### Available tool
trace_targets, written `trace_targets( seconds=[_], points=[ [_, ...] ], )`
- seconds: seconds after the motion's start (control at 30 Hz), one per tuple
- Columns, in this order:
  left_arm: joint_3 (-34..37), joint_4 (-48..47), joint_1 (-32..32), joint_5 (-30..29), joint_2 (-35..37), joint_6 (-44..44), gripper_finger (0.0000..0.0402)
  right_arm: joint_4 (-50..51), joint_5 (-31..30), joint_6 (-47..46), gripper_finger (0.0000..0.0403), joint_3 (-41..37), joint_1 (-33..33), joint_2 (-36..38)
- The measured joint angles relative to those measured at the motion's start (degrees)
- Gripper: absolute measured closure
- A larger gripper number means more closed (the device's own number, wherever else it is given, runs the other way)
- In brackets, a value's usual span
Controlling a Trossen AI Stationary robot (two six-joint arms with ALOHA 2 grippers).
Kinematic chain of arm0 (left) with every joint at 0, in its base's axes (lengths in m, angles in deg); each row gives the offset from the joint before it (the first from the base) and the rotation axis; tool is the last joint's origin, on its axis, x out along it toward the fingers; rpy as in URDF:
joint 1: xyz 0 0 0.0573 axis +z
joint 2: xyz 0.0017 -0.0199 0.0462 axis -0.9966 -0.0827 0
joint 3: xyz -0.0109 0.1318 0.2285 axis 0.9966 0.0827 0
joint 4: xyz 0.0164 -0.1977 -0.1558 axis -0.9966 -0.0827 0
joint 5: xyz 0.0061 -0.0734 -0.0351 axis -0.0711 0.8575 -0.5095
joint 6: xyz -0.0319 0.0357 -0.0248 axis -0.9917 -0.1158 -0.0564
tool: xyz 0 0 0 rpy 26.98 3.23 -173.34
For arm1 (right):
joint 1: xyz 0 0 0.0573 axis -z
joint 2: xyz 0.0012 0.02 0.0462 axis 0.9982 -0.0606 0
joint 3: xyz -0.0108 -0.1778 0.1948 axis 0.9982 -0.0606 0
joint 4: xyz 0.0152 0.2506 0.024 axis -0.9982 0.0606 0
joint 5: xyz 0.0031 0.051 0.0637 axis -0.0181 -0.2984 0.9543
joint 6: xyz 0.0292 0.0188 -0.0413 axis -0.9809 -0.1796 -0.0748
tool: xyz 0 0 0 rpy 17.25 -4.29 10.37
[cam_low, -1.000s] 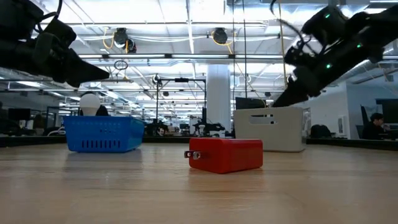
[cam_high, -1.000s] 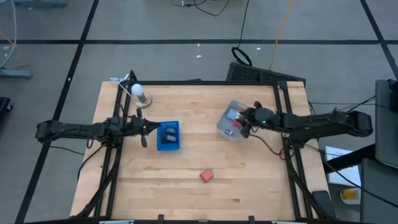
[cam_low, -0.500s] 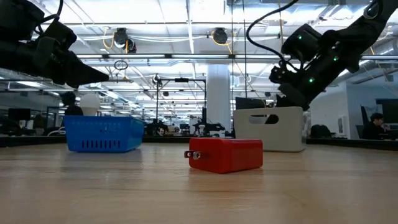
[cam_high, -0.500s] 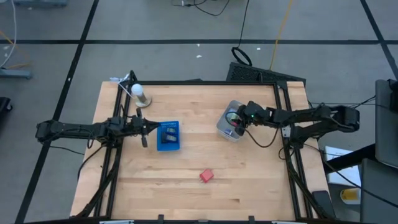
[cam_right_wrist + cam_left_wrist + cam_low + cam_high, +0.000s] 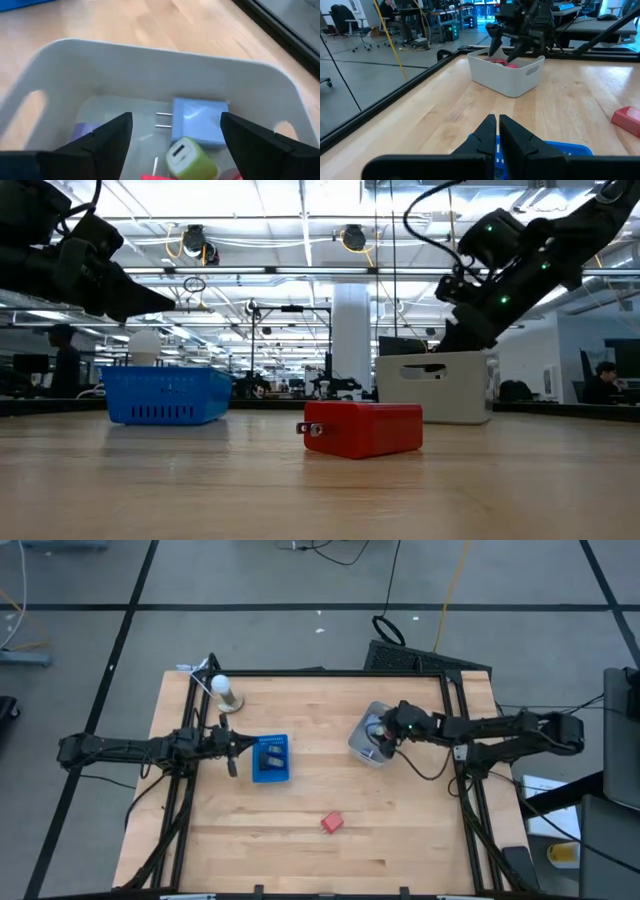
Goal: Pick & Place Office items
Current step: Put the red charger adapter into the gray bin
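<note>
From above, we see the right gripper [image 5: 385,733] poised over the pale tub [image 5: 368,735] near the table's [image 5: 400,830] right side, while the left gripper [image 5: 232,753] waits just beside the blue tray [image 5: 270,758]; a red block [image 5: 332,823] lies alone on the bare wood, well apart from both, and a white bulb-shaped object [image 5: 221,687] stands near the far left corner. From table height, we find the red block [image 5: 362,428] in front, the blue tray [image 5: 166,395] behind it on one side and the tub [image 5: 436,387] on the other, with the right gripper [image 5: 462,330] angled down above the tub's rim. Through the left wrist camera we see the left gripper [image 5: 498,131] with its fingers pressed together, empty, over the tray's edge [image 5: 570,147], and the right gripper [image 5: 506,50] farther off dipping into the tub [image 5: 506,75]. Through the right wrist camera we see the right gripper [image 5: 175,135] spread wide, holding nothing, above the tub [image 5: 150,70], where a light blue plug block [image 5: 199,122] and a green piece [image 5: 190,159] lie touching, with a red piece [image 5: 155,176] at the edge.
</note>
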Motion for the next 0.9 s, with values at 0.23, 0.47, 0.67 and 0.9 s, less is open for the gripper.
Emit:
trace_targets(
  seconds=[0.23, 0.47, 0.67, 0.9],
  points=[
    [0.0, 0.0, 0.0, 0.02, 0.02, -1.22, 0.0376, 3.51, 6.77, 3.16, 0.014, -0.3, -2.36, 12.08],
    [0.0, 0.01, 0.0, 0.07, 0.01, -2.69, 0.0376, 1.68, 7.24, 3.39, 0.0211, -5.32, -4.07, 26.77],
    [0.0, 0.0, 0.0, 0.07, 0.0, -4.02, 0.0376, -0.81, 7.29, 7.16, 0.032, -12.16, -6.24, 37.36],
    [0.0, 0.0, 0.0, 0.02, 0.0, -3.66, 0.0376, -9.96, 7.49, 9.59, 0.0398, -20.53, -7.66, 47.06]
  ],
)
